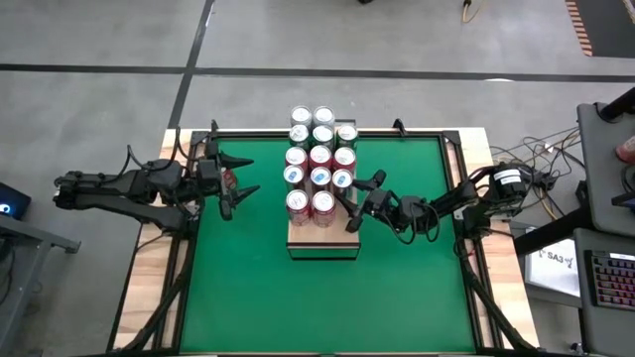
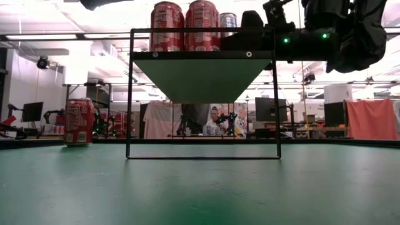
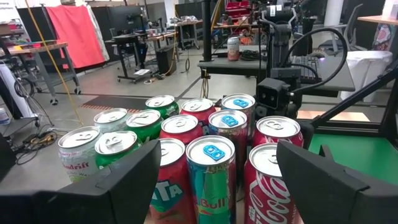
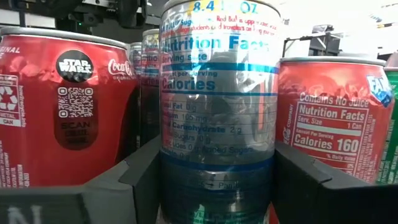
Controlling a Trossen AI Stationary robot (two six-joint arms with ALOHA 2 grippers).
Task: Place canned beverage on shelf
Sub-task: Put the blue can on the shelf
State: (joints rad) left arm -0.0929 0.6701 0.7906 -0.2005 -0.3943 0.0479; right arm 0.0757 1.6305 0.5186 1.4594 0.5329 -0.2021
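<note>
The shelf point(image 1: 322, 245) is a raised wooden board at the table's middle, and several cans stand on it. My right gripper point(image 1: 349, 198) reaches in level from the right, opening around a slim blue-and-silver can point(image 4: 217, 93) in the shelf's right-hand row. This can stands between a Coca-Cola can point(image 4: 65, 106) and a red can point(image 4: 333, 118). My left gripper point(image 1: 255, 176) is open and empty, raised left of the shelf and facing the cans point(image 3: 211, 155). A red Coca-Cola can point(image 2: 79, 122) stands upright on the green table, below my left gripper. My right gripper is opening its two fingers at the slim can's lower side walls point(image 4: 171, 168). The fingers come in level from the table's right. The can is upright among the other cans on the shelf; its bottom is hidden by the gripper.
The shelf's near end point(image 1: 322, 248) is bare wood. Its dark frame point(image 2: 128, 94) stands on the green table point(image 1: 327, 307), which has a pale wooden rim point(image 1: 149, 278). Desks and cables lie beyond the table's right edge point(image 1: 585, 198).
</note>
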